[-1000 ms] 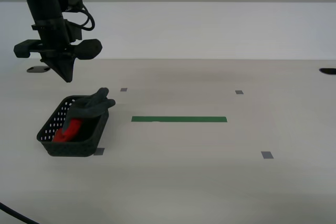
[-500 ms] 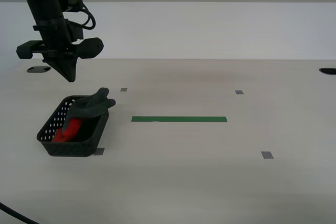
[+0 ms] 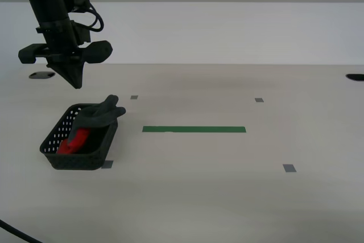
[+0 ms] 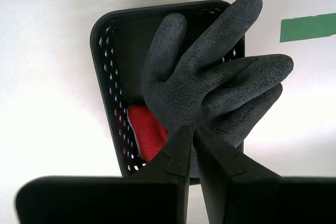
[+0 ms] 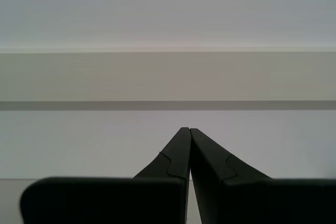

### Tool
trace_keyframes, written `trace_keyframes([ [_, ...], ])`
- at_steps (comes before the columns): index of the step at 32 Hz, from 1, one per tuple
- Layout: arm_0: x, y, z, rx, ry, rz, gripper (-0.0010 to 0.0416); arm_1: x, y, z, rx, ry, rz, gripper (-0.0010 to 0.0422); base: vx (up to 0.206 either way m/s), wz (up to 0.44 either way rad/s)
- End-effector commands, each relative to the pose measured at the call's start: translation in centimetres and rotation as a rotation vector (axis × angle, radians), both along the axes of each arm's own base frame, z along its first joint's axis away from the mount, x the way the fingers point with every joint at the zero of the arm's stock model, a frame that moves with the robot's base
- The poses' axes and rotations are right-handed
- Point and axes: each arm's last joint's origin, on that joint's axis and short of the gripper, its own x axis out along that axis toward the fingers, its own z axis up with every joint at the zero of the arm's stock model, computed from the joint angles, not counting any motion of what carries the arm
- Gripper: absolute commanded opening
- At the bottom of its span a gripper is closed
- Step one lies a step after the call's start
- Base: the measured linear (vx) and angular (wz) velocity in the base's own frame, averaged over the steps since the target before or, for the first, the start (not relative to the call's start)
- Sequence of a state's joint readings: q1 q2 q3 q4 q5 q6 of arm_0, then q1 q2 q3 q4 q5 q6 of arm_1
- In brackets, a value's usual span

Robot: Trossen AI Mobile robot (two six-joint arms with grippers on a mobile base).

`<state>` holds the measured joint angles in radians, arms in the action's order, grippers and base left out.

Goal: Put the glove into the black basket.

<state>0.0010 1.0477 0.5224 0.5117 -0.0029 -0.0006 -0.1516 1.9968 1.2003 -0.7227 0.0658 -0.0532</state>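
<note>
The glove (image 3: 94,119) lies in the black basket (image 3: 62,157) at the exterior view's left, red cuff down inside, dark grey fingers sticking out over the far rim. In the second wrist view the glove (image 4: 215,87) and the basket (image 4: 107,56) lie below my second gripper (image 4: 190,128), which is shut and empty. In the exterior view this gripper (image 3: 73,83) hangs above the basket, apart from it. My first gripper (image 5: 188,129) is shut and empty, facing a blank wall; it does not show in the exterior view.
A green tape strip (image 3: 194,130) lies on the table to the right of the basket, and shows in the second wrist view (image 4: 307,27). Small grey tape marks (image 3: 289,168) dot the pale table. A white wall stands behind.
My second gripper has shifted very slightly to the right above the basket, then held still. The glove and basket have not moved.
</note>
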Motion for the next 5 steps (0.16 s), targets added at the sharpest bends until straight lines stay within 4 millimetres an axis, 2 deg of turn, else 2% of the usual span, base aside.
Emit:
trace_keyframes([
  [1,0.01,0.0,0.06,0.0,-0.004,0.001,0.0001,0.0,-0.01,0.01,-0.003,0.0,-0.001,0.0009,0.0,0.0],
  [5,0.01,0.0,0.06,0.0,-0.004,0.001,0.0001,0.02,-0.01,0.01,-0.003,-0.002,-0.001,0.0009,0.0,0.0],
])
